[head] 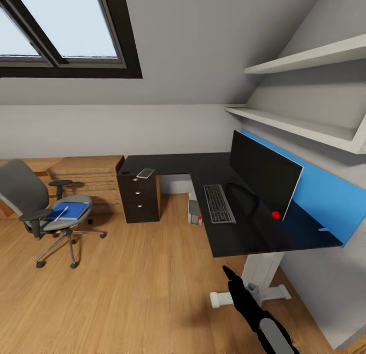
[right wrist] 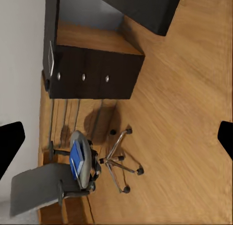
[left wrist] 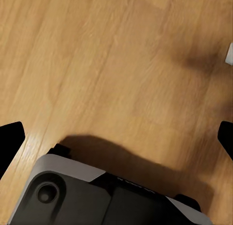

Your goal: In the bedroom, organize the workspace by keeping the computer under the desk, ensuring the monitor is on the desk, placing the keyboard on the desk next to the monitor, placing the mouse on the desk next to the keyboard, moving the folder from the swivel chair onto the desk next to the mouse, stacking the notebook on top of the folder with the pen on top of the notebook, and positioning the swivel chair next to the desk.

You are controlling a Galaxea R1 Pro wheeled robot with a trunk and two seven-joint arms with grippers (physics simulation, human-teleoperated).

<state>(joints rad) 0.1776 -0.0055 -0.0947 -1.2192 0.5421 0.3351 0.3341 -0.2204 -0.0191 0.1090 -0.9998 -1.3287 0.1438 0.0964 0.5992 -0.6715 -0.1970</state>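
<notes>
**Q:** Blue is the colour to find first. Where is it?

**A:** The blue folder [head: 68, 210] lies flat on the seat of the grey swivel chair [head: 35, 201], at the far left of the room, well apart from the robot. Its long axis runs roughly left to right across the seat. A thin silvery pen [head: 60, 213] lies aslant on top of it. I cannot make out a notebook.

**Q:** Which arm is nearer?

**A:** Neither is near. The right gripper [head: 227, 270] shows as a dark tip low and right of centre, close to the bench's white leg [head: 262, 272], so the folder lies far to its left. Its wrist camera looks across the wooden floor at the folder [right wrist: 76, 159], its fingers spread wide at the frame's edges. The left gripper's fingers [left wrist: 10, 140] are also wide apart, holding nothing, pointing down at bare floor.

**Q:** What is on the bench?

**A:** The black L-shaped bench [head: 239, 237] carries the monitor [head: 264, 173] and, just beside it, the keyboard [head: 219, 203]. The computer [head: 194, 211] stands under it.

**Q:** Anything in the way?

**A:** Open floor lies between robot and chair; I judge the base must drive left first.
</notes>
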